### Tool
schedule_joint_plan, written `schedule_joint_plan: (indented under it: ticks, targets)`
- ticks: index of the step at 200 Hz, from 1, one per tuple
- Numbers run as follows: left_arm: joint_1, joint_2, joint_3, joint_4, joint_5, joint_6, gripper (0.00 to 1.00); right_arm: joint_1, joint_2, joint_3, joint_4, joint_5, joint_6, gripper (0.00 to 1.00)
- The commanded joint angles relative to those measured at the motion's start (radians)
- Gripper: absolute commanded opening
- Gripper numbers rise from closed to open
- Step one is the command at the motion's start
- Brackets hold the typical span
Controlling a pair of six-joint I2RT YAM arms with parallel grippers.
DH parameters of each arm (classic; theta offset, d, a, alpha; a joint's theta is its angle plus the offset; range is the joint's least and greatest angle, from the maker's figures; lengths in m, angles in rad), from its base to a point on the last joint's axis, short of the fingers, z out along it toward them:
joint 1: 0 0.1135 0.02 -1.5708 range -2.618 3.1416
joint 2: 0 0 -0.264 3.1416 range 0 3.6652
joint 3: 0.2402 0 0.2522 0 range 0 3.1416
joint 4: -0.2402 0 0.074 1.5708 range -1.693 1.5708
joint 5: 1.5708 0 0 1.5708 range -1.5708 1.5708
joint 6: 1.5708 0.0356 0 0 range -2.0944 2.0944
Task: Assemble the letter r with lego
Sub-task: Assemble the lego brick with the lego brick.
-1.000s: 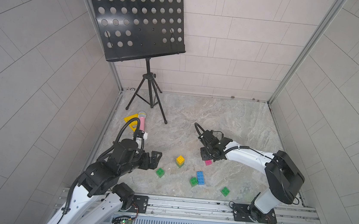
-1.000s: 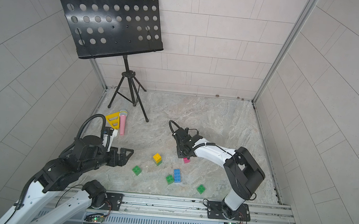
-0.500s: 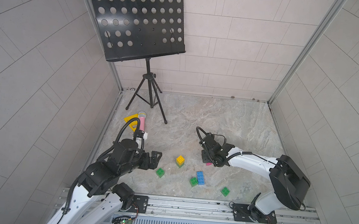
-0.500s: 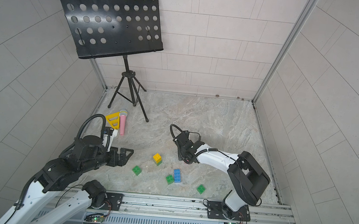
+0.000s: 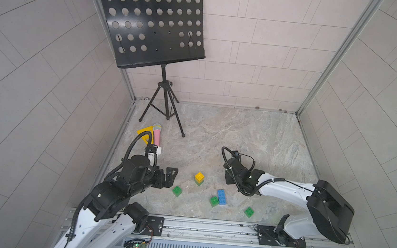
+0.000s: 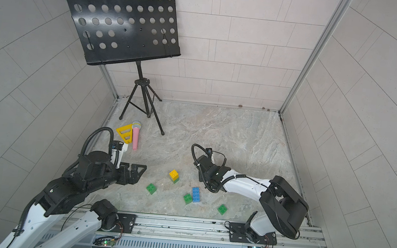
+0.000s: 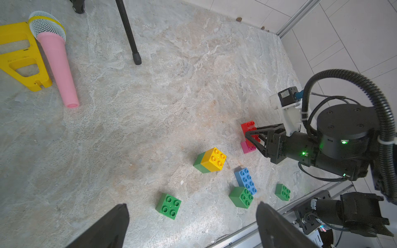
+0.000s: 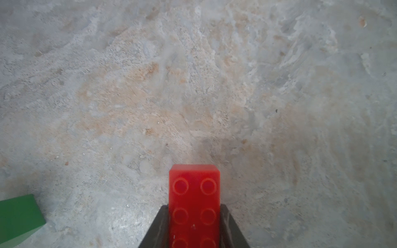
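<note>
The right gripper is clamped on the red brick, which has the pink brick directly under it, near the yellow brick (itself stacked on a green brick). The left gripper gapes wide and empty on the yellow brick's opposite side, while the blue brick and three loose green bricks lie scattered near it

The left arm and right arm have white links, black joints and ribbed black hoses.
</note>
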Motion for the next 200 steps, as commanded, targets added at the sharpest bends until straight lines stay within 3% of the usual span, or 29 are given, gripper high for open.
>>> schedule_joint_plan:
  ticks: [1, 55, 125, 200]
  targets:
    - [0.022, -0.023, -0.010, 0.031, 0.003, 0.010, 1.00, 0.022, 0.026, -0.052, 0.050, 0.055, 0.037, 0.00]
    - [0.045, -0.085, -0.017, 0.041, -0.013, 0.005, 1.00, 0.045, 0.035, -0.129, 0.148, 0.096, 0.060, 0.00]
    - [0.054, -0.077, -0.028, 0.056, 0.001, 0.003, 1.00, 0.013, 0.184, -0.047, 0.217, -0.012, 0.045, 0.00]
    - [0.100, -0.069, -0.033, 0.074, 0.062, 0.015, 1.00, -0.020, 0.292, 0.073, 0.103, -0.060, 0.044, 0.00]
